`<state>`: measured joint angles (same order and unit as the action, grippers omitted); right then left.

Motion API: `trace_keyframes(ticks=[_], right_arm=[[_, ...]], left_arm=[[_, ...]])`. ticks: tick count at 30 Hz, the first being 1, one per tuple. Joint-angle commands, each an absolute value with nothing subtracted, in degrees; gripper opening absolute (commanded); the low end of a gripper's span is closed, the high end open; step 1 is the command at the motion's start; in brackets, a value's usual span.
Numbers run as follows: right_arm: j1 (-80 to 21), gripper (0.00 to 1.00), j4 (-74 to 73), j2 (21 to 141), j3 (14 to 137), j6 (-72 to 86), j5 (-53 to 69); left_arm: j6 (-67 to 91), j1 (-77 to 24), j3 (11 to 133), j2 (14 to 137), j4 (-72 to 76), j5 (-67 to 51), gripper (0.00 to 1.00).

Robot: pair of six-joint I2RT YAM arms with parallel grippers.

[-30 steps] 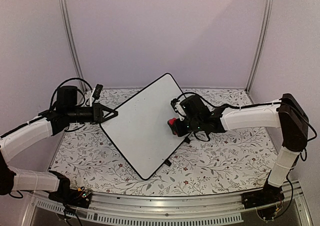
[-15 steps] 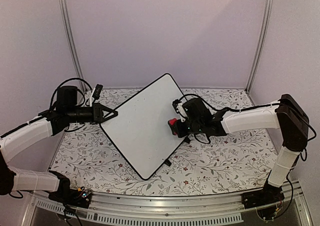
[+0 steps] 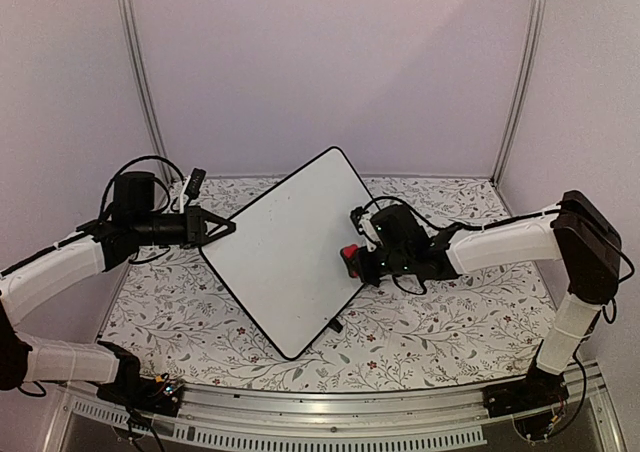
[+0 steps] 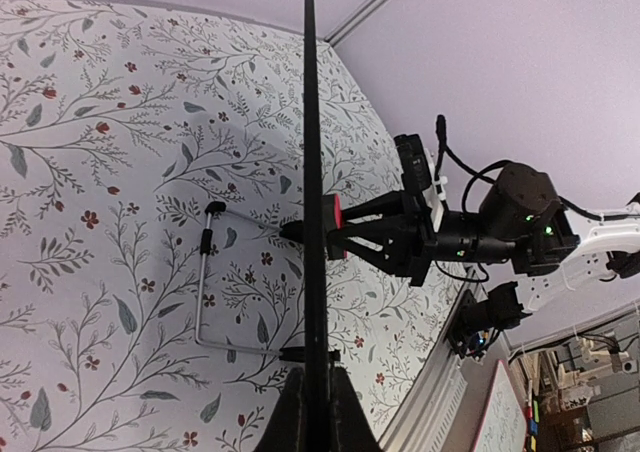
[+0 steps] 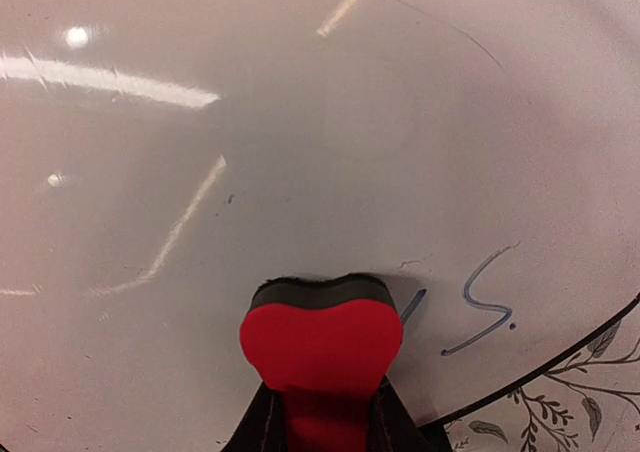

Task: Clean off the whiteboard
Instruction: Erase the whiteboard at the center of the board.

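Observation:
The whiteboard stands tilted on the floral table, its face glossy white with a thin black frame. My left gripper is shut on its left corner; in the left wrist view the whiteboard shows edge-on between my fingers. My right gripper is shut on a red eraser and presses its black felt against the whiteboard near the right edge. In the right wrist view the eraser touches the whiteboard, with blue-grey strokes just to its right.
A wire stand props the whiteboard from behind. A small black foot shows at its lower edge. Purple walls with metal posts enclose the table. An aluminium rail runs along the near edge.
My right gripper has slid the eraser a little down and right along the whiteboard, toward its right edge. The left arm and the whiteboard have not moved.

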<state>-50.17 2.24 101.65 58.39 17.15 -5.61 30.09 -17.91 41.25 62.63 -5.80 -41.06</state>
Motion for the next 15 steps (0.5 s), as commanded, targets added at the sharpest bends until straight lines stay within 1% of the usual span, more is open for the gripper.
trace_keyframes(ticks=[1, 15], right_arm=[[-50.1, 0.00, -1.8, 102.7, 55.5, 17.7, -3.5], [-50.3, 0.00, -1.6, 102.1, 53.0, 18.0, -3.2]], left_arm=[[27.4, -18.7, 40.3, 62.8, -5.0, -46.7, 0.00], [27.5, -18.8, 40.3, 62.8, -5.0, -46.7, 0.00]])
